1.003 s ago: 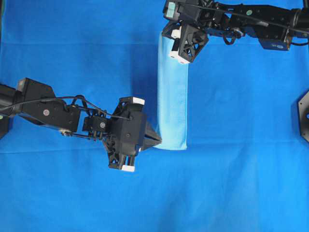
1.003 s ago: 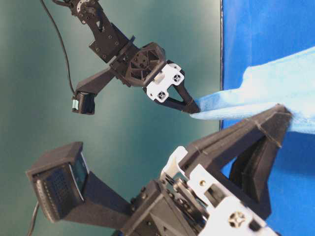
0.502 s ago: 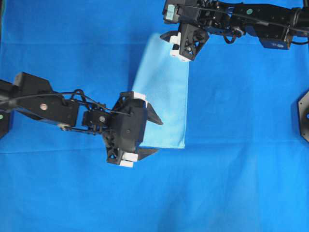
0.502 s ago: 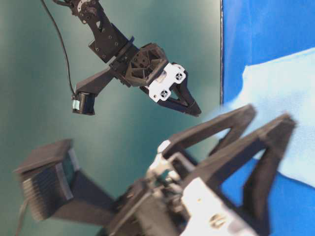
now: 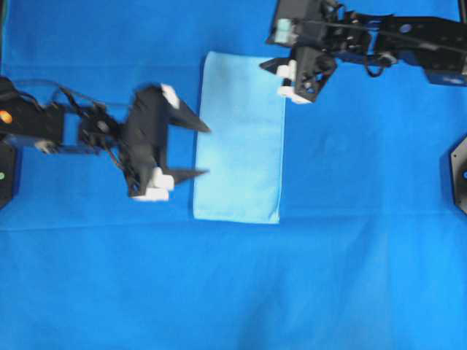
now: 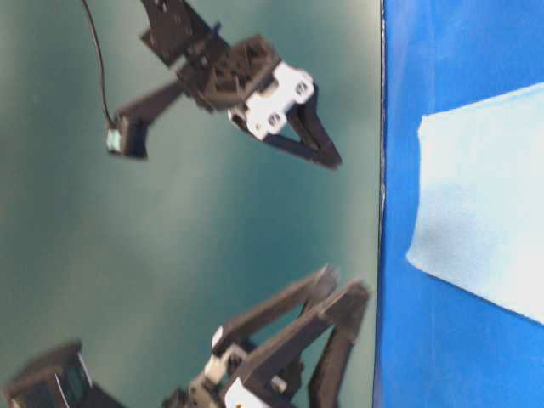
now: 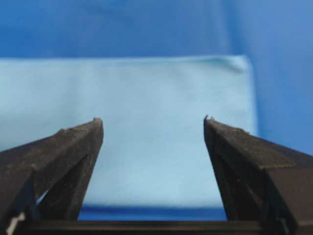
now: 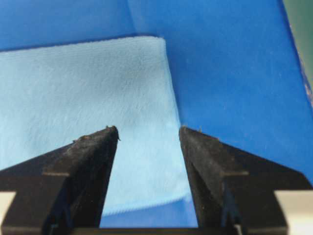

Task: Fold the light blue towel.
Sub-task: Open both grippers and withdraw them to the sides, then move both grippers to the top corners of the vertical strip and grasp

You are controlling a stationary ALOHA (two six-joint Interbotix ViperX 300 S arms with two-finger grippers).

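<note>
The light blue towel (image 5: 239,138) lies flat as a tall folded rectangle on the deep blue sheet, free of both grippers. My left gripper (image 5: 207,152) hovers just off its left edge, open and empty, fingertips pointing at the cloth. In the left wrist view the towel (image 7: 146,98) fills the space beyond the open left gripper (image 7: 152,120). My right gripper (image 5: 271,73) is open above the towel's top right corner. The right wrist view shows that corner of the towel (image 8: 88,93) under the open right gripper (image 8: 149,129). At table level both grippers (image 6: 336,160) (image 6: 344,285) hang clear of the towel (image 6: 484,195).
The royal-blue sheet (image 5: 350,277) covers the whole table. A black mount (image 5: 460,175) sits at the right edge. A teal backdrop (image 6: 170,221) fills the table-level view beside the sheet's edge.
Both grippers have opened and let go of the towel, which has dropped flat into a wider rectangle. The left arm has pulled back left and upward; the right has shifted right.
</note>
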